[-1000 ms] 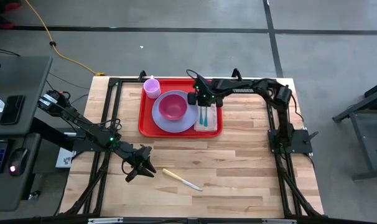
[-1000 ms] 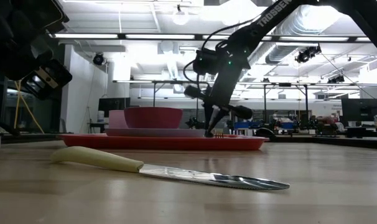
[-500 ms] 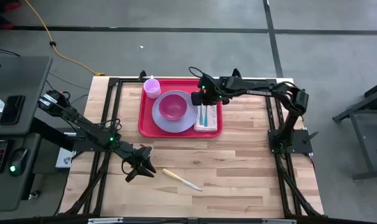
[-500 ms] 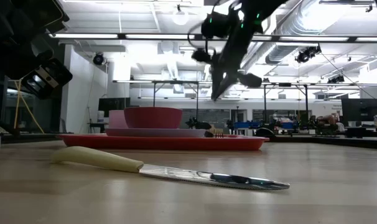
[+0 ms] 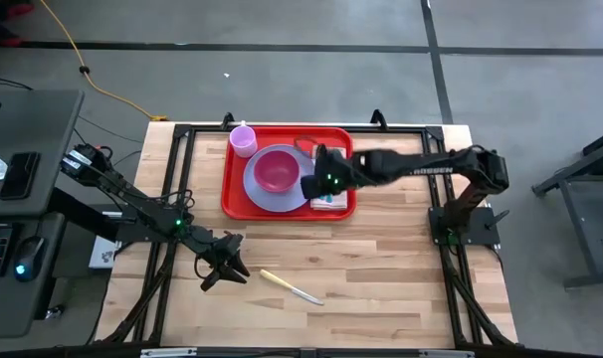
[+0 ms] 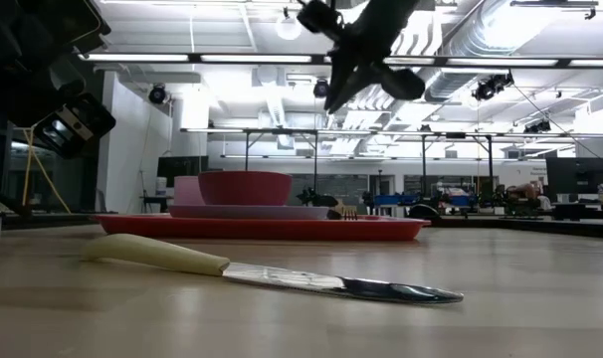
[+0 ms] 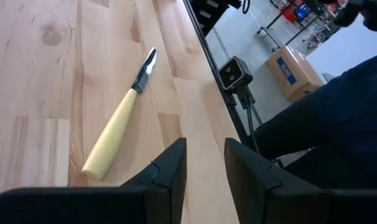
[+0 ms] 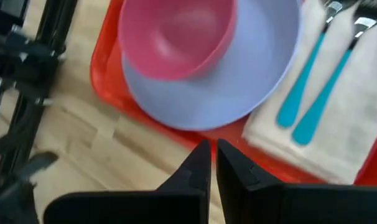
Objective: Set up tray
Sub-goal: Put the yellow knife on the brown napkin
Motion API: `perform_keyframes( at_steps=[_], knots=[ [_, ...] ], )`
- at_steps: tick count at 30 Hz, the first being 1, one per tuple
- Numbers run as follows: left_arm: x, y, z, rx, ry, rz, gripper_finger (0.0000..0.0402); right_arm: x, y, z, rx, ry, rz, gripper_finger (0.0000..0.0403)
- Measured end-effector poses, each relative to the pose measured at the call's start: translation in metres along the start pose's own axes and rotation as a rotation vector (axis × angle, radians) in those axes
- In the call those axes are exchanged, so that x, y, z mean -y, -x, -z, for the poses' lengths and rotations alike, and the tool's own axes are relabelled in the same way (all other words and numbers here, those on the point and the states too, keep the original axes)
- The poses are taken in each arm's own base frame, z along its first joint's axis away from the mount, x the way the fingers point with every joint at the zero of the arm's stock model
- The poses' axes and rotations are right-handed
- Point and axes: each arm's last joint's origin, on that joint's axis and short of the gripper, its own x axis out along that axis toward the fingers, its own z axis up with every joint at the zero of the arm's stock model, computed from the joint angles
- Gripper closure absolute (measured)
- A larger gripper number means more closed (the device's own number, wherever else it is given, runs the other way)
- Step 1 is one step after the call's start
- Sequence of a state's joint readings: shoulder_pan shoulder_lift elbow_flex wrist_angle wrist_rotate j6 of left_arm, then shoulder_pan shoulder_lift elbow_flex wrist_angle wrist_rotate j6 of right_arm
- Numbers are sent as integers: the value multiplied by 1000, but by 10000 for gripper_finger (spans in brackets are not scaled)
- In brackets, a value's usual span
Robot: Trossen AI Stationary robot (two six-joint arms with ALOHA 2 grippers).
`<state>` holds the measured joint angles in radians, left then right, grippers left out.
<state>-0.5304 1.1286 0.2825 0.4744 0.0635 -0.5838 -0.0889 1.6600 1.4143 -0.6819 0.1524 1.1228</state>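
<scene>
Tray (image 5: 234,195) mostly set: plate (image 5: 294,195) w/ bowl (image 5: 277,169), cup (image 5: 243,139), two teal utensils (image 8: 316,93) on napkin (image 8: 338,140). Left to do, I judge: knife (image 5: 292,287) lies on bench (image 5: 401,268), near side. Right hand (image 5: 314,184), pressed together and empty, hangs above tray; left hand (image 5: 228,270), slightly spread, waits just left of knife.

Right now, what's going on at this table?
The robot is setting up a red tray. It already carries a lavender plate with a pink bowl, a small cup, and a napkin with two teal-handled utensils. The right end effector hangs above the tray, empty, fingers nearly together. The left end effector waits low near a knife lying loose on the table.
</scene>
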Motion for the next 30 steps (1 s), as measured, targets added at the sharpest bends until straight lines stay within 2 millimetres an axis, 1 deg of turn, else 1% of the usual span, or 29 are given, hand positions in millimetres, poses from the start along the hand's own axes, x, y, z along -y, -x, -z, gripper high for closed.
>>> perform_keyframes(
  at_steps=[4,11,15,19,27,30],
  knots=[
    [0,0,0,1,0,1,263,-10,4,22,-29,21,-26,401],
    [0,0,0,-6,8,12,263,-22,11,51,-55,60,-52,401],
    [0,0,0,-4,56,8,263,-27,16,67,-38,101,-58,399],
    [0,0,1,-15,89,11,263,-31,20,82,-40,133,-69,401],
    [1,0,1,-42,95,47,263,-37,30,109,-16,125,-83,397],
    [5,-2,-5,-50,66,42,263,-38,34,117,27,119,-82,399]
  ],
)
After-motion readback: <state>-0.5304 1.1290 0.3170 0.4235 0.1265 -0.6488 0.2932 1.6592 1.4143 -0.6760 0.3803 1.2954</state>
